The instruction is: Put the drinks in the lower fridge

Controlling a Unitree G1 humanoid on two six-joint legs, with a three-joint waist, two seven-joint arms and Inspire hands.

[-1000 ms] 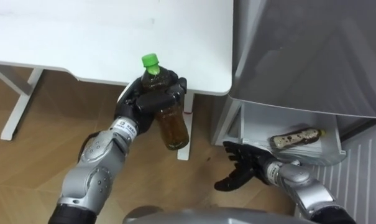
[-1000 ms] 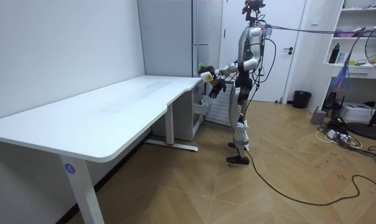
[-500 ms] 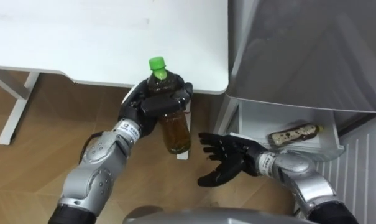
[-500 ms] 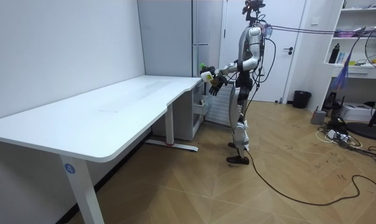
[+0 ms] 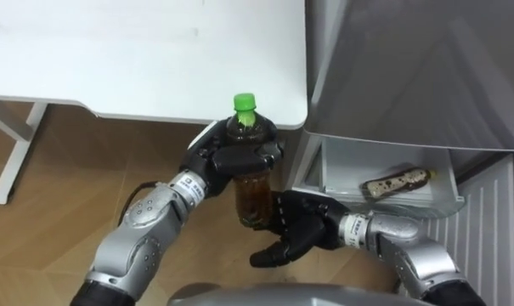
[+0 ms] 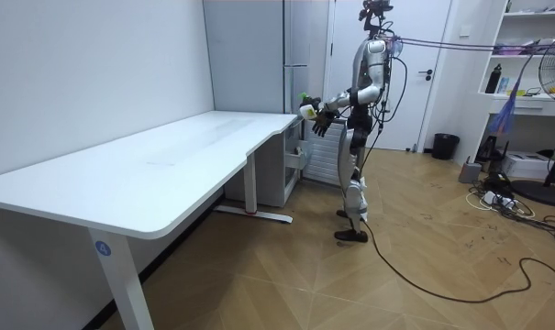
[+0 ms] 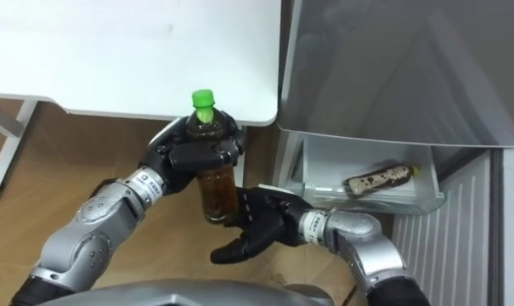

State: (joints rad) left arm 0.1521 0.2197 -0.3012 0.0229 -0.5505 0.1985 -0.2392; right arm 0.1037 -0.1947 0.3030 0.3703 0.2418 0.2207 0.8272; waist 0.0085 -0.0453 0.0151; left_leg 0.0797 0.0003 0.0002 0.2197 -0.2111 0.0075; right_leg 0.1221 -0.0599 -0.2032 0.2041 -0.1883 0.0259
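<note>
The left hand (image 5: 231, 161) is clasping the bottle (image 5: 255, 202), apparently passing it to the spread-fingered right hand (image 5: 299, 234), which next must wrap it for the fridge drawer (image 5: 341, 166).

We noted a clear glossy plastic bottle (image 5: 255, 191) (matt green cap (image 5: 244, 103)), brushed grey metal fridge (image 5: 409, 76), smooth white desk (image 5: 138, 51), wood floor (image 5: 61, 187).

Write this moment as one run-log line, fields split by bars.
left hand: shut on tea bottle, upright | right hand: open, by bottle's base | fridge drawer: open, second bottle lying inside
</note>
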